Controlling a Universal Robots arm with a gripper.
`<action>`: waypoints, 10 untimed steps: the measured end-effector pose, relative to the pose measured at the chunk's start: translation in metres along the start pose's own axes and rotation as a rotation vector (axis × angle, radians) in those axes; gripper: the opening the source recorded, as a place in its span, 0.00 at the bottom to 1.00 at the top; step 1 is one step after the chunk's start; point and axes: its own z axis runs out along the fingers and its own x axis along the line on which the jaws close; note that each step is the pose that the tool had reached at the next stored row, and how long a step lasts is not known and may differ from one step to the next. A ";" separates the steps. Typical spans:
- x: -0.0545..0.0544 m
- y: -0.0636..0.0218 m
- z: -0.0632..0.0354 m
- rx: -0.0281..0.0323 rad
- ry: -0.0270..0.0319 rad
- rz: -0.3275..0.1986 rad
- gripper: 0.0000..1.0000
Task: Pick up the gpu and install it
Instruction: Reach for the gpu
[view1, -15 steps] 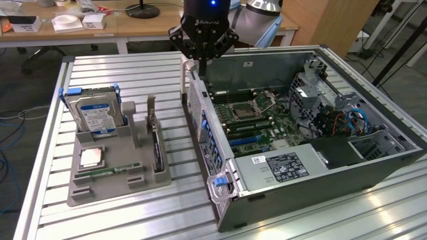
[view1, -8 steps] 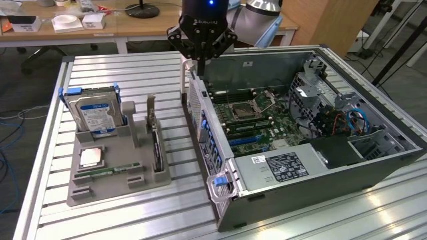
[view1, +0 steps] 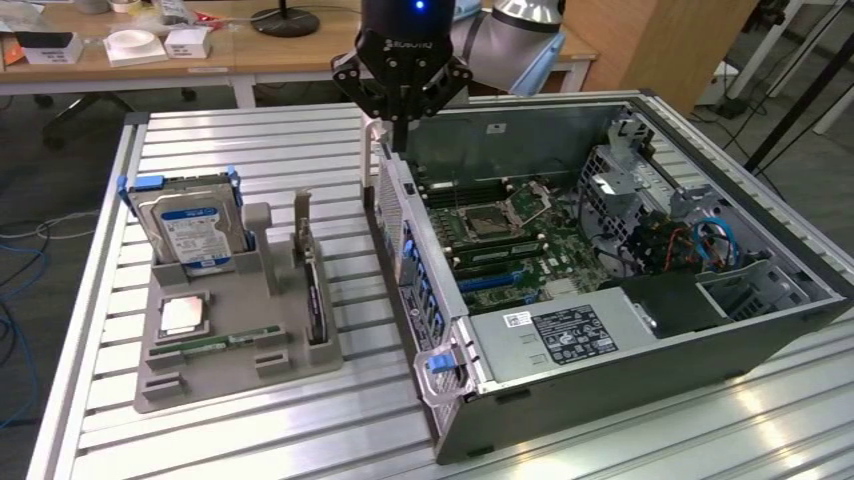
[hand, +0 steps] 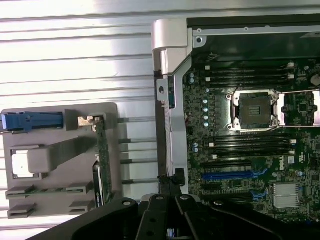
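At the exterior view's left, your grey tray holds a hard drive upright, a chip lying flat, and the gpu on edge along its right side. The gpu's long axis runs up the frame, bracket at the upper end. Top centre, your gripper is pinched shut, empty, over the rear wall of the open computer case with its motherboard.

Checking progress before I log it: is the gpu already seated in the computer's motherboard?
No, the gpu stands on edge in the gray holder beside the open case.
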 end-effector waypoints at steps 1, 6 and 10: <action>0.000 0.0000 0.0000 0.0000 0.0001 0.000 0.11; 0.002 -0.0001 0.0000 0.0003 0.0009 0.000 0.11; 0.003 -0.0002 0.0001 0.0004 0.0014 0.000 0.11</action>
